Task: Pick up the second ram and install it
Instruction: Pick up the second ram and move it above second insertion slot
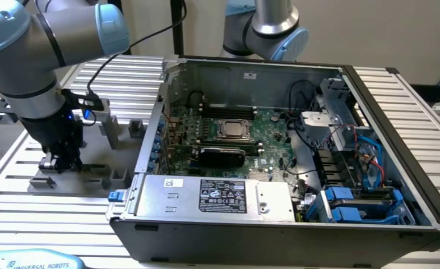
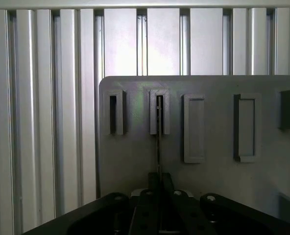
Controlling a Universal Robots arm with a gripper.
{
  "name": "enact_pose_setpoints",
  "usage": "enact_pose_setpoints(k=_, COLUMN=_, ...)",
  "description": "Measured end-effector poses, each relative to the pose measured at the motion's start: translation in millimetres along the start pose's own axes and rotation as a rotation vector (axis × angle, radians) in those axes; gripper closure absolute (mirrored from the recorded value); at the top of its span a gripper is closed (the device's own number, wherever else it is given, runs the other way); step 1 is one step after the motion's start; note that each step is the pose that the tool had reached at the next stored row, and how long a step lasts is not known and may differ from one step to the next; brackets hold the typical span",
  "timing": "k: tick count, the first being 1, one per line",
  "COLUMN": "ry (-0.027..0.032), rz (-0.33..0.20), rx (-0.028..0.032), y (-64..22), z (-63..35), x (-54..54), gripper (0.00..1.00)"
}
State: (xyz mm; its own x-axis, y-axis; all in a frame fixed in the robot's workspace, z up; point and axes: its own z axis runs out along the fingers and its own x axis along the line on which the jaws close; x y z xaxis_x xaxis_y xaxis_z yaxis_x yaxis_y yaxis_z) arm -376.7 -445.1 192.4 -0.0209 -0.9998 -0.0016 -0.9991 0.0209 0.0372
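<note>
In the wrist view the second ram [image 2: 158,147] shows edge-on as a thin dark strip. Its far end sits in a slotted grey holder block [image 2: 159,111] on the grey fixture plate [image 2: 130,161]. My gripper [image 2: 160,185] is shut on the stick's near end, one finger on each side. In the exterior view my gripper [image 1: 58,162] points down onto the grey fixture [image 1: 92,175] at the exterior view's left, outside the open computer case [image 1: 384,129]. The green motherboard [image 1: 268,130] with its CPU socket [image 1: 235,130] lies inside the case.
More grey blocks stand on the fixture: an empty slotted one [image 2: 114,112] beside the stick and two with long rectangular recesses. A second arm [image 1: 268,28] rises behind the case. The power supply [image 1: 220,196] and drive cages [image 1: 354,204] fill the case's near side.
</note>
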Motion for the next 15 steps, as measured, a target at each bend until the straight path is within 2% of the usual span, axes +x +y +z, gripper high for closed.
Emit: enact_pose_setpoints(k=15, ry=-0.0003, rz=0.014, rx=-0.0006, y=0.0, z=-0.8, x=0.0, gripper=0.87)
